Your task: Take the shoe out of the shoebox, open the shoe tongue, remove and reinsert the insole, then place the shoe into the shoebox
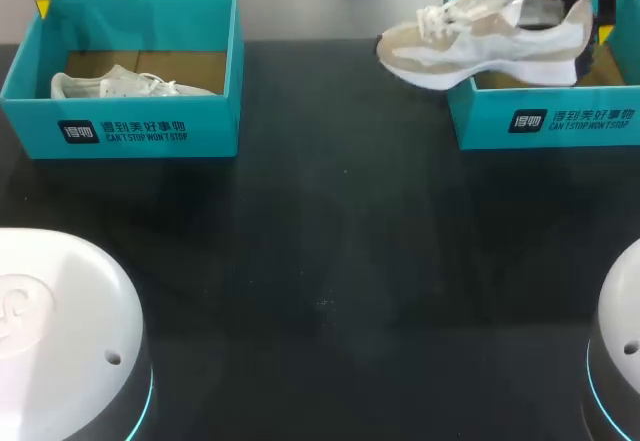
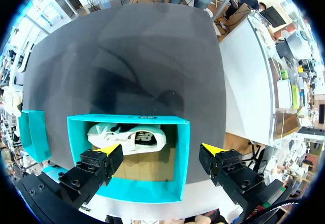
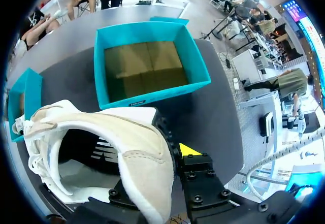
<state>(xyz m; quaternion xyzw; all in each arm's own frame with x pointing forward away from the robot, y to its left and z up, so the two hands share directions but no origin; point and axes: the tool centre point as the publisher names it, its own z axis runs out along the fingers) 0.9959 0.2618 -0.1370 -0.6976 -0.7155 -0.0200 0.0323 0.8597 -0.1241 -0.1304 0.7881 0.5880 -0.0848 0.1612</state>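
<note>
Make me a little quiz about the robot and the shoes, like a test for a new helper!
1. True or false: the right gripper holds the tan shoe by its heel.
2. What lies in the left box? A) a white shoe B) a ball C) nothing
3. Fill in: the left gripper hangs over the left box with its fingers ____.
Key: 1 true; 2 A; 3 open.
</note>
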